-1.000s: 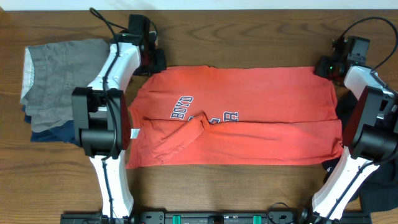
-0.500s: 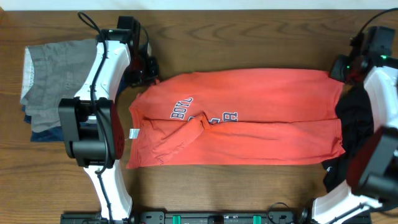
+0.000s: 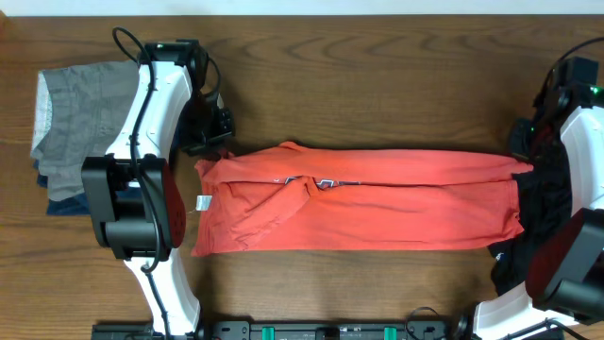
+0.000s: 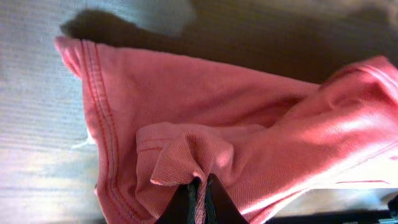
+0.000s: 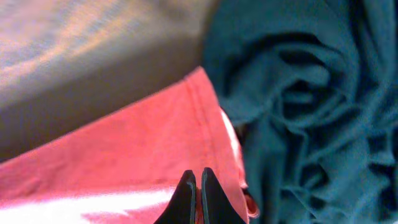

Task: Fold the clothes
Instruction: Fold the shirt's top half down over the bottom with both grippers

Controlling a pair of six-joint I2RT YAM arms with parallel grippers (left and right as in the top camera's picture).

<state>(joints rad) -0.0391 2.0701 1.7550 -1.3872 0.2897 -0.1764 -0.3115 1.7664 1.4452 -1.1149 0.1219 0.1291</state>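
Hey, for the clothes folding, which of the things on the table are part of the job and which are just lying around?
Part of the job: red T-shirt; black garment at the right edge.
Also part of the job: grey garment; navy garment peeking out under it, both at the left.

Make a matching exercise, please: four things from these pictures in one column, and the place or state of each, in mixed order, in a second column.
1. red T-shirt
2. grey garment
3. black garment
4. left claw

A. in a pile at the far left
B. shut on red cloth
C. stretched across the middle
D. crumpled at the far right

Pairs: 1-C, 2-A, 3-D, 4-B
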